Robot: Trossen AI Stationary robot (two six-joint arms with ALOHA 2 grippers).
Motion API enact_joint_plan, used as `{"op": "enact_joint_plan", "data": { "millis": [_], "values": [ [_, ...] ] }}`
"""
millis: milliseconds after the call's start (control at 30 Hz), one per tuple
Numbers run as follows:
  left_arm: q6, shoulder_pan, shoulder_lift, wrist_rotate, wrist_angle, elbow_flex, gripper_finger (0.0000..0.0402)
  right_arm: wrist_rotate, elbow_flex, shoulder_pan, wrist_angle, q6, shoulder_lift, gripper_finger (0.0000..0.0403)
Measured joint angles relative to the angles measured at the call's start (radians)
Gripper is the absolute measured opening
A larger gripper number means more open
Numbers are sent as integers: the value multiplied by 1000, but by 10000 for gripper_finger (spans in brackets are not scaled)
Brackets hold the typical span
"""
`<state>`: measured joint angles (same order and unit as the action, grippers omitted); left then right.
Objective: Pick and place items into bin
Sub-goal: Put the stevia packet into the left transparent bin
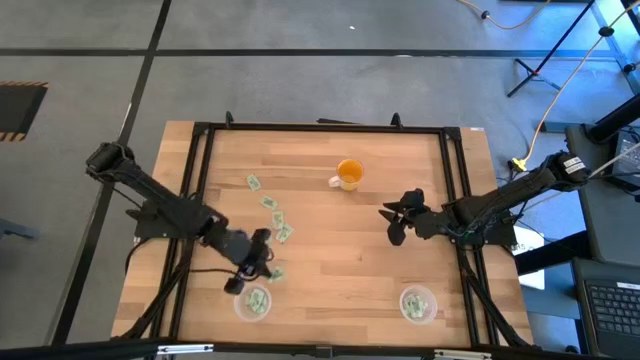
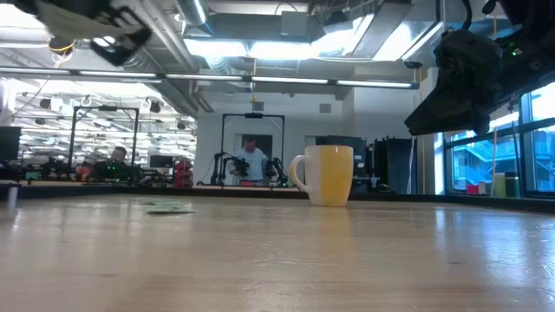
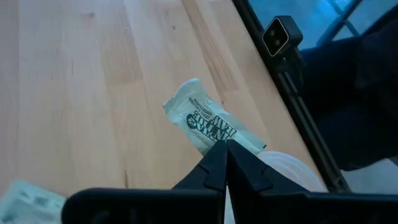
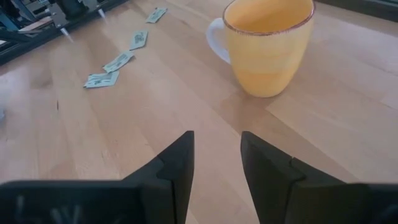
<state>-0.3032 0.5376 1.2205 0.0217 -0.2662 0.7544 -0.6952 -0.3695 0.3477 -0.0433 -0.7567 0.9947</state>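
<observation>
The left gripper (image 3: pixel 225 163) pinches a small green-and-white paper packet (image 3: pixel 208 124) just short of the near-left clear round bin (image 1: pixel 253 303). This looks like the drop step; next it must centre and release. The right gripper (image 4: pixel 216 155) waits, fingers apart, near the orange mug (image 4: pixel 268 43).

Table (image 1: pixel 360 250): light wood top inside a black frame.
Mug (image 1: pixel 348 174): orange, upright, ahead of the right gripper (image 1: pixel 392 222).
Packets (image 1: pixel 272 212): loose trail beside the left gripper (image 1: pixel 250 270).
Bowls: one (image 1: pixel 253 303) near the left gripper, another (image 1: pixel 418 304) near the right.
</observation>
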Motion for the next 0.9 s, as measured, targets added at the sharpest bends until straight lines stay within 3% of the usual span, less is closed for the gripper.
{"op": "enact_joint_plan", "data": {
  "millis": [233, 400, 567, 900],
  "values": [
    [-176, 183, 36, 166, 2, 0, 1, 0, 0, 0, 1, -1, 0, 135],
    [-263, 250, 81, 234, 5, 0, 2, 0, 0, 0, 1, -1, 0, 135],
    [-343, 272, 144, 234, 11, 0, 2, 0, 0, 0, 1, -1, 0, 135],
    [-421, 282, 241, 136, 74, 0, 2, 0, 0, 0, 1, 0, 0, 135]
  ]
}}
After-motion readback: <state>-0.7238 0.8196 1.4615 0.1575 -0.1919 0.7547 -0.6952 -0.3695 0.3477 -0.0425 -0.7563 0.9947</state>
